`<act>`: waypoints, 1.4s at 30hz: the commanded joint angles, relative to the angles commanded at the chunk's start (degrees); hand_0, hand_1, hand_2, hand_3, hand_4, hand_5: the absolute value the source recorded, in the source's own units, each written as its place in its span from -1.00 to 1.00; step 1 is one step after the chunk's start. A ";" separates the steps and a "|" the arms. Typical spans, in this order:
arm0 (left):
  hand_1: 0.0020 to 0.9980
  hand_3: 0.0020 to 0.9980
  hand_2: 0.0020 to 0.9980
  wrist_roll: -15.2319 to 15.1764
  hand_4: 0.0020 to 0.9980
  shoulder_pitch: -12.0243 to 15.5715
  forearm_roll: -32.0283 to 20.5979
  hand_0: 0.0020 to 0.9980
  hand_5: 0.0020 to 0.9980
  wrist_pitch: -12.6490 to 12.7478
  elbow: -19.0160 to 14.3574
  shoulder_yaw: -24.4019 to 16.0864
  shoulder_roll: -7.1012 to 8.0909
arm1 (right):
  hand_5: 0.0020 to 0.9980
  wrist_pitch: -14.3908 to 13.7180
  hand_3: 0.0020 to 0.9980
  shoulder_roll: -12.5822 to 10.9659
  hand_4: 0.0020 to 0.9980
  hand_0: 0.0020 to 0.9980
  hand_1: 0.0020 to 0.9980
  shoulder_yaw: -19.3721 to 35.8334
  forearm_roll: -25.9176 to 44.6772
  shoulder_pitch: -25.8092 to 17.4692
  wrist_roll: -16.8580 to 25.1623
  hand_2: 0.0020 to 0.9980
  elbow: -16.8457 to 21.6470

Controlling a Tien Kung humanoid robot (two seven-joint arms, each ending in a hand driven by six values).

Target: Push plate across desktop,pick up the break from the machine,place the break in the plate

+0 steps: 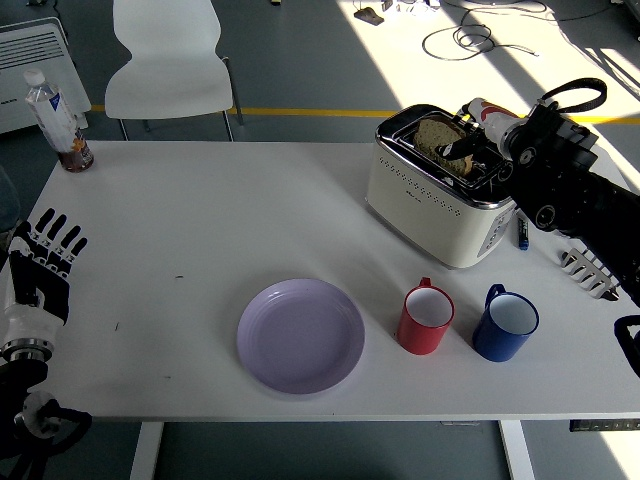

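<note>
On the white worktop (200, 230) a lilac plate (300, 335) lies near the front edge. The right hand (478, 140) pinches the bread slice (440, 140) atop the toaster (440, 200). The left hand (42, 265), fingers spread, holds nothing at the left edge

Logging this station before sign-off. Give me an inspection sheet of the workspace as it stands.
Surface: white table, a few small dark specks.
Job's things: purple plate empty near the front edge; bread in the toaster slot.
Clutter: red mug, blue mug, bottle at the far left corner.
Hands: right hand at the bread, grip unclear; left hand open at the left edge.
Cables: loose cable on the floor.
Surroundings: white chair, grey floor with yellow line.
</note>
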 joint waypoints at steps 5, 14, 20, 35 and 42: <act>0.65 0.75 0.79 -0.03 0.02 -0.09 0.05 0.61 1.00 0.03 0.17 0.22 -0.21 | -0.52 -0.93 0.24 0.00 0.33 -0.12 0.02 -0.47 1.26 0.11 0.21 0.01 -0.17; 0.65 0.75 0.79 -0.06 0.02 -0.16 0.12 0.60 1.00 0.03 0.41 -0.18 -0.33 | -0.61 -2.49 0.18 0.00 0.20 -0.17 -0.03 -1.22 2.69 0.42 0.48 0.00 -0.01; 0.65 0.75 0.79 -0.08 0.01 -0.41 0.13 0.60 1.00 0.02 0.43 -0.43 -0.37 | -0.77 -2.68 0.08 0.00 -0.03 -0.28 -0.12 -0.79 2.41 0.88 0.50 -0.03 0.41; 0.65 0.75 0.79 -0.06 0.01 -0.60 0.16 0.60 1.00 -0.05 0.62 -0.76 -0.39 | -0.76 -4.24 0.01 0.00 -0.19 -0.36 -0.19 4.35 -2.40 2.85 -0.24 -0.09 3.98; 0.65 0.75 0.79 -0.06 0.01 -0.82 0.17 0.60 1.00 -0.08 0.54 -1.03 -0.45 | -0.75 -5.13 0.00 -0.91 -0.20 -0.38 -0.22 9.79 -7.97 4.25 -1.18 -0.11 8.92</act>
